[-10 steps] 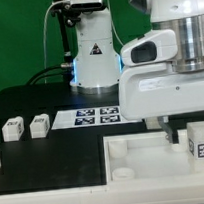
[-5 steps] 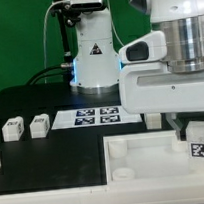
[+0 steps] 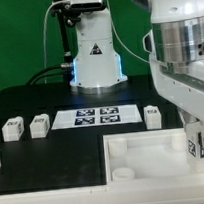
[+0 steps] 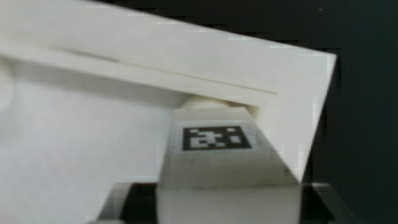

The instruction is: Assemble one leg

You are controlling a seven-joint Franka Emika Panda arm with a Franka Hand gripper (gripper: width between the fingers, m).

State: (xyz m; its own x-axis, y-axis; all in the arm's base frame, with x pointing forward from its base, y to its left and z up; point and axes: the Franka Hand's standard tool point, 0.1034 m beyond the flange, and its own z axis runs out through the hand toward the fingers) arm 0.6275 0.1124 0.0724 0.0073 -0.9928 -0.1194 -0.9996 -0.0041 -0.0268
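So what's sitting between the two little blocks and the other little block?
The marker board, seen in the exterior view, lies between the two legs and the single leg.

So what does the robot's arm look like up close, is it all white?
Mostly, yes. The arm is chunky and rounded, with glossy white shells and a silvery-grey ring around one joint. Its gripper ends in dark fingers. I can't see any cables or writing on the arm itself.

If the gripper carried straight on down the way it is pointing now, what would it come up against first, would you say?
Most likely the white tray. The gripper holds a leg that leads the way, pointing at the tray's corner socket. The leg would probably meet that socket first; how far apart they are is unclear.
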